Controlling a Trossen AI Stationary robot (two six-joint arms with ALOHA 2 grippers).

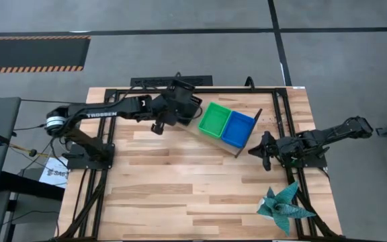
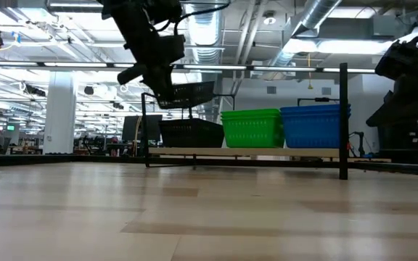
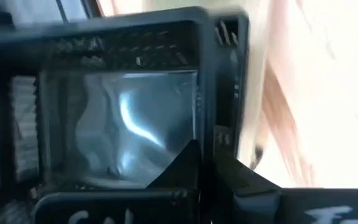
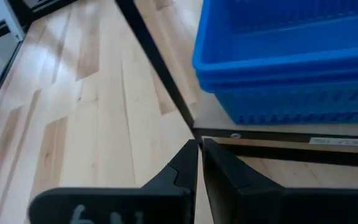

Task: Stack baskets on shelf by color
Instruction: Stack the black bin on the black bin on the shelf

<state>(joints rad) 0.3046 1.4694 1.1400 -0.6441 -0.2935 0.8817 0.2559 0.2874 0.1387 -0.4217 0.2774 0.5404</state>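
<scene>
One black basket (image 2: 187,94) tilted | left pincer (image 2: 167,93) gripping | above shelf (image 2: 267,152)

Bright overhead lights wash the bench (image 1: 180,181); glare off the black basket (image 3: 123,112), blurred beside the left hand (image 3: 207,165).

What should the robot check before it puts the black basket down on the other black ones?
1. Left gripper shut on the raised black basket: ok.
2. Raised basket level: not ok, it tilts in the low view.
3. Raised basket over the black stack: looks ok, though the arm hides it from above.
4. Green stack and blue stack sit side by side on the shelf: ok.
5. Right gripper slightly open, empty, clear of the black stack: ok.
6. Teal star far from the shelf: ok.
</scene>
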